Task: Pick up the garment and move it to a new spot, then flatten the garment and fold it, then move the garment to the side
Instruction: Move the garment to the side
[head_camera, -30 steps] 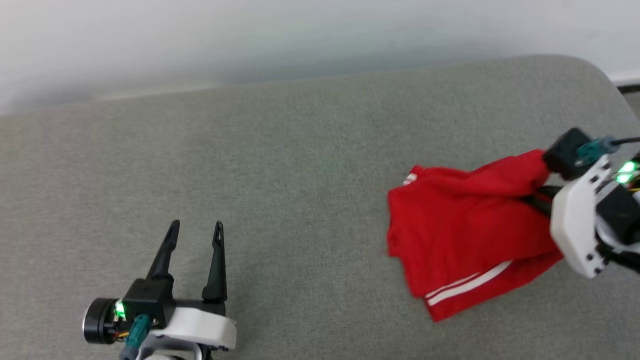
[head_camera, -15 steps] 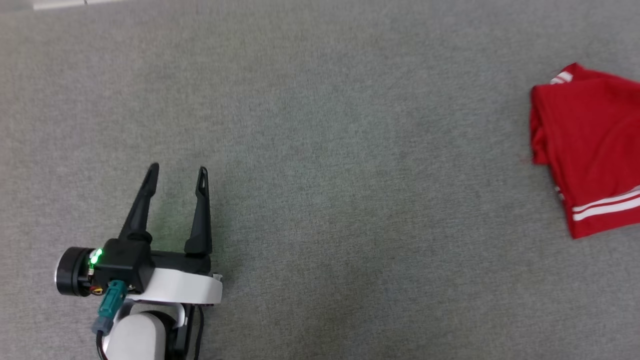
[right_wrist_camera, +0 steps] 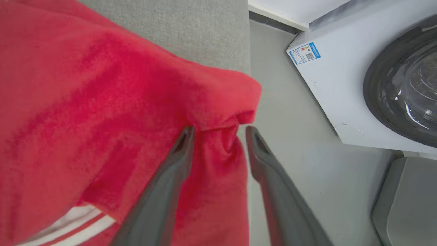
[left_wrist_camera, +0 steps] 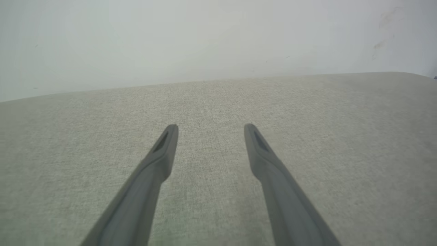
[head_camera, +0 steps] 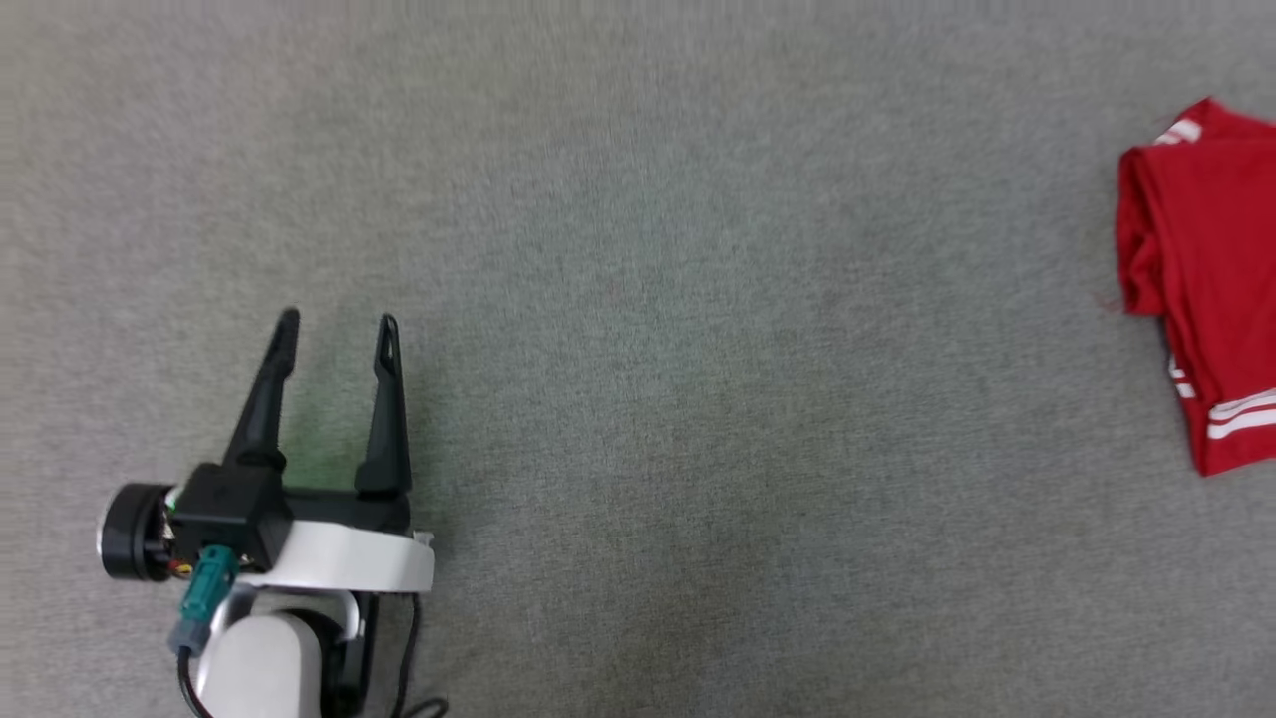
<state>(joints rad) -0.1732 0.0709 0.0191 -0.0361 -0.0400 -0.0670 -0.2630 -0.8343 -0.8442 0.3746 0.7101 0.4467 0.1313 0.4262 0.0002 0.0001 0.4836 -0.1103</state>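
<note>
**Risk: garment snags on the right end effector and slides off the desk's right edge**

- The garment [head_camera: 1206, 289] lies folded at the far right side of the desk [head_camera: 638, 399], red back up and white stripes towards the front.
- The right end effector [right_wrist_camera: 218, 131] is at that same right edge with its jaws parted. A bunched fold of red cloth sits between them. It touches one finger [right_wrist_camera: 160, 191] and looks clear of the other, so I read it as not clamped.
- The left end effector [head_camera: 337, 321] is spread wide and empty over the desk's left side, well apart from the cloth.
- The bunched corner looks raised and seems to reach past the desk's right edge, with bare floor [right_wrist_camera: 290, 112] and a washing machine [right_wrist_camera: 341, 95] beyond it.

What could go wrong:
- If the right arm pulls back sideways, the finger could hook that fold, which would open the stack or drag it over the edge.
- The head view cuts the garment off on the desk's right side, so a slip there is easy to miss.
- The left arm is likely too far away to catch it.
</note>
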